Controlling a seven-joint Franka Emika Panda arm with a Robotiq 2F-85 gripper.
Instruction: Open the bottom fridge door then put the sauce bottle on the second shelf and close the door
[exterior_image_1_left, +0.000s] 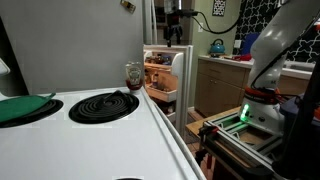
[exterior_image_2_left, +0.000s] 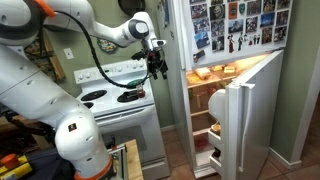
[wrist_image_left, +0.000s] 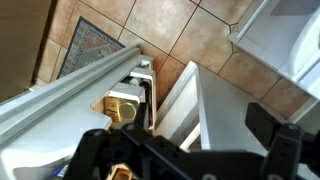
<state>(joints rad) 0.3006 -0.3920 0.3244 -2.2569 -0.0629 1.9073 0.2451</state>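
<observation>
The sauce bottle (exterior_image_1_left: 133, 75) stands upright on the white stove top at its far edge, next to the coil burner. The bottom fridge door (exterior_image_2_left: 238, 118) stands open and shows its white inner side; it also shows in an exterior view (exterior_image_1_left: 181, 82) and from above in the wrist view (wrist_image_left: 190, 100). Lit fridge shelves (exterior_image_2_left: 205, 100) hold food. My gripper (exterior_image_2_left: 157, 67) (exterior_image_1_left: 175, 38) hangs in the air near the open bottom fridge door, higher than the bottle. In the wrist view my gripper (wrist_image_left: 185, 138) is open and empty.
The white stove (exterior_image_1_left: 110, 130) has black coil burners (exterior_image_1_left: 104, 105) and a green lid (exterior_image_1_left: 22, 108) at its back. The upper fridge door (exterior_image_2_left: 235, 25) is covered with photos. A counter with a kettle (exterior_image_1_left: 217, 46) stands beyond. Tiled floor and a rug (wrist_image_left: 90, 45) lie below.
</observation>
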